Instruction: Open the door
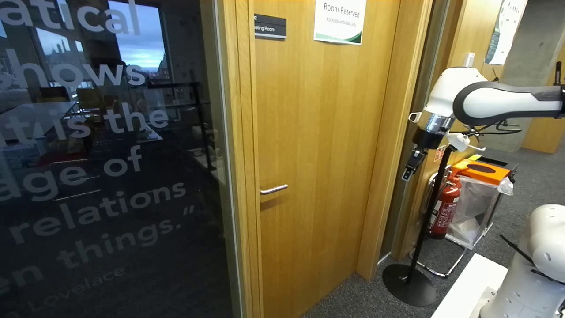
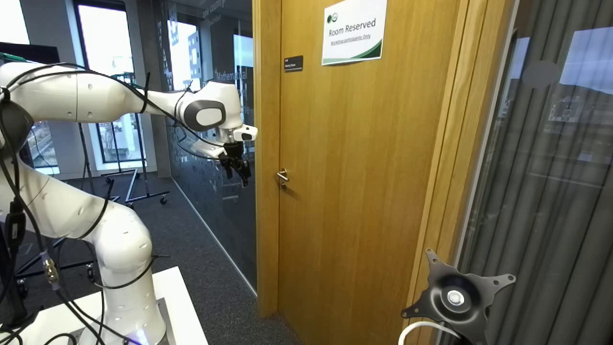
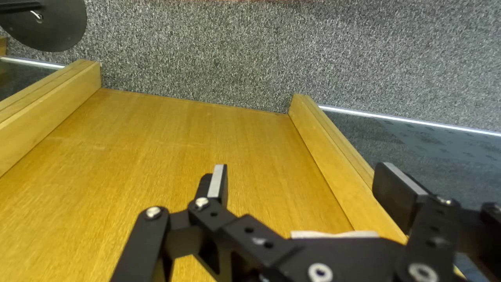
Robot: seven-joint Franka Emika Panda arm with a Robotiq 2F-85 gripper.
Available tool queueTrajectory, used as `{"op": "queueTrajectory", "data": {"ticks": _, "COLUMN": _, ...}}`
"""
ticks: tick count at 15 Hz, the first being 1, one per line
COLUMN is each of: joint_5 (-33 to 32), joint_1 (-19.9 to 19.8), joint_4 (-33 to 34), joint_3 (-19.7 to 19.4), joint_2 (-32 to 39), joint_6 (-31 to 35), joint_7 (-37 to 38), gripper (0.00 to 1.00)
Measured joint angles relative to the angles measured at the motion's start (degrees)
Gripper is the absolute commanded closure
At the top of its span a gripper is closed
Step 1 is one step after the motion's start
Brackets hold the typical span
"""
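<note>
Windows point(image 2: 106, 52): far left, glaring, washed out toward white.
Glass point(image 1: 185, 278): dark, with bright sky point(image 1: 141, 39) showing in its upper part.
Door point(image 1: 322, 132): warm-toned, evenly lit in both exterior views.
Handle point(image 1: 273, 190): bright glint, soft shadow beneath.
Sign point(image 1: 339, 31): small line smeared in an exterior view.
Base point(image 2: 127, 306): small bluish glow, near left.
Carpet point(image 3: 235, 51): bright and speckled in the wrist view.
Gripper point(image 2: 238, 180): dark, low contrast against the glass.

Both exterior views share the door point(image 2: 354, 191), facing it aslant, the glass panel point(image 1: 114, 145) or the arm point(image 2: 119, 230) near at left; the wrist view looks steeply down that door past the claw point(image 3: 305, 176).
</note>
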Motion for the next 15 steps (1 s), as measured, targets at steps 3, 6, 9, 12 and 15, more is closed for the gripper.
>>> {"op": "queueTrajectory", "data": {"ticks": 3, "joint_5": 0.0, "joint_1": 0.0, "joint_4": 0.0, "joint_3": 0.0, "joint_2": 0.01, "joint_6": 0.0, "joint_7": 0.0, "gripper": 0.0}}
{"op": "queueTrajectory", "data": {"ticks": 6, "joint_5": 1.02, "joint_1": 0.02, "joint_4": 0.0, "joint_3": 0.0, "joint_2": 0.4, "joint_6": -0.02, "joint_7": 0.0, "gripper": 0.0}}
{"op": "queueTrajectory", "data": {"ticks": 9, "joint_5": 5.53, "joint_1": 1.06, "joint_4": 0.01, "joint_3": 1.04, "joint_2": 1.23, "joint_6": -0.02, "joint_7": 0.12, "gripper": 0.0}}
{"op": "queueTrajectory", "data": {"ticks": 12, "joint_5": 12.42, "joint_1": 3.56, "joint_4": 0.51, "joint_3": 3.88, "joint_2": 2.77, "joint_6": 0.31, "joint_7": 1.85, "gripper": 0.0}}
{"op": "queueTrajectory", "data": {"ticks": 15, "joint_5": 20.61, "joint_1": 5.12, "joint_4": 1.53, "joint_3": 7.87, "joint_2": 5.81, "joint_6": 3.87, "joint_7": 8.11, "gripper": 0.0}}
